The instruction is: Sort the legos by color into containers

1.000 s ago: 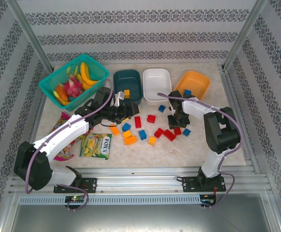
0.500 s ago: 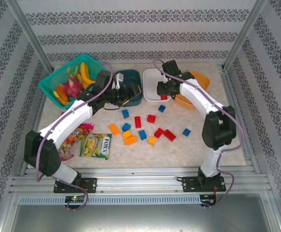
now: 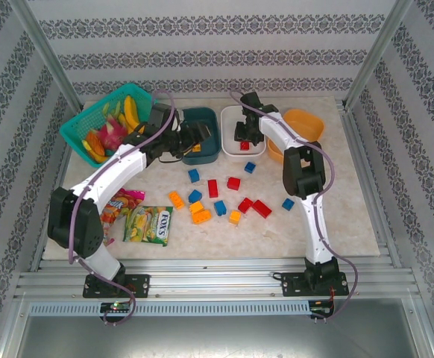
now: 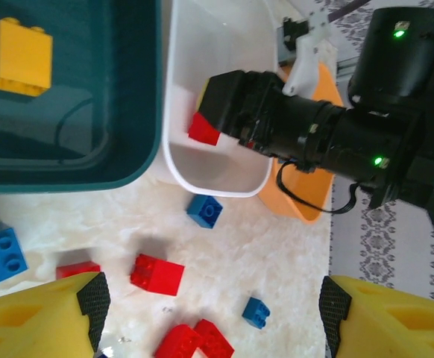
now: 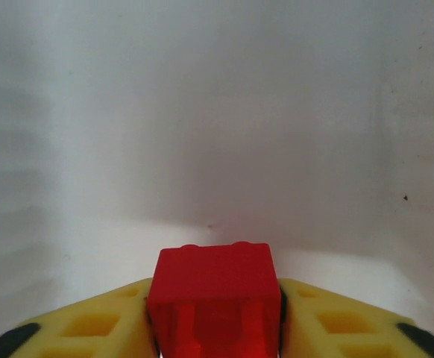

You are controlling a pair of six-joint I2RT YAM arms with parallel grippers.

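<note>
- right jaws pinching a small red plastic lego brick (image 5: 213, 294), yellow pads (image 5: 127, 306) pressed against both its sides
- that red brick sits low inside the shallow white rounded-rectangular plastic tub (image 3: 241, 118), upper centre of the top view; cannot tell if it touches the tub floor
- left jaws spread wide with nothing between them, yellow fingers (image 4: 30, 321) at the bottom corners of the left wrist view
- left jaws hang over the near rim of the shallow dark teal plastic tub (image 3: 200, 118), just left of the white tub
- one orange-yellow lego brick (image 4: 21, 57) lies in the dark teal tub, upper left of the left wrist view
- shallow orange plastic tub (image 3: 306, 123) just right of the white tub, upper right of the top view
- loose legos scattered mid-frame on the pale marbled tabletop (image 3: 336, 224), e.g. a blue brick (image 3: 194, 175), a second red brick (image 3: 234, 183), an orange brick (image 3: 176, 199)
- bright teal mesh basket (image 3: 96, 107) holding toy fruit, upper left
- green candy bag (image 3: 148, 224) lying flat, lower left of the tabletop
</note>
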